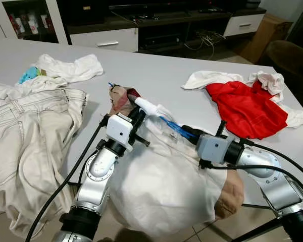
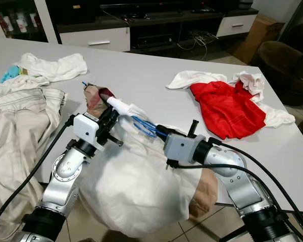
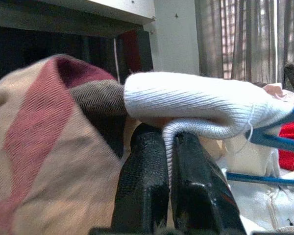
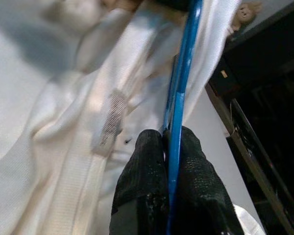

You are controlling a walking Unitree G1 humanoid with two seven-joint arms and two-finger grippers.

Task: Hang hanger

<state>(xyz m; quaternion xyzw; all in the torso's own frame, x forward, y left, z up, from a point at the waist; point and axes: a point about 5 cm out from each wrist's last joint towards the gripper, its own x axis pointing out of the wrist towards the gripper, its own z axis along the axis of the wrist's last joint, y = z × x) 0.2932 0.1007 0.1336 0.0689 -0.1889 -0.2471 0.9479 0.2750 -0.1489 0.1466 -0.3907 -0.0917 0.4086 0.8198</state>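
Blue wire hanger [image 1: 172,127] lies mostly buried in a white shirt [image 1: 161,181]. Right gripper [image 4: 169,142] pinches its wire; left gripper [image 3: 167,147] clamps the shirt's ribbed collar [image 3: 196,105].

Left gripper [image 3: 169,147]: clamped on white collar [image 3: 201,105]. Right gripper [image 4: 171,142]: pinched on blue hanger [image 4: 181,88], just right of collar.
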